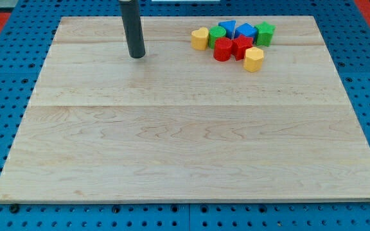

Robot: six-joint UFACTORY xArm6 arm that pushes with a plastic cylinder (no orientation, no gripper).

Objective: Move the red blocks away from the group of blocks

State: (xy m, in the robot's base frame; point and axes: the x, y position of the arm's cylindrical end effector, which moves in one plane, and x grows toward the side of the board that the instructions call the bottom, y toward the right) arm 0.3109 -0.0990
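The rod's tip [137, 56] rests on the wooden board [185, 147] near the view's top, left of centre, touching no block; there is nothing on it to open or close, only a plain rod end with bare wood all round it. Well to its right, near the view's top right, sits the cluster. The two red blocks, a red cylinder [222, 49] and beside it a red star-like block [241, 47], are packed at the cluster's lower middle. A yellow heart [200, 38] lies at the left, another yellow block [254, 59] at the lower right, a green block [216, 35] and two blue blocks [227, 28] [246, 31] behind, and a green block [265, 33] at the far right. Judging by this, nothing is done: both reds touch neighbours, and both remain to be pushed out.
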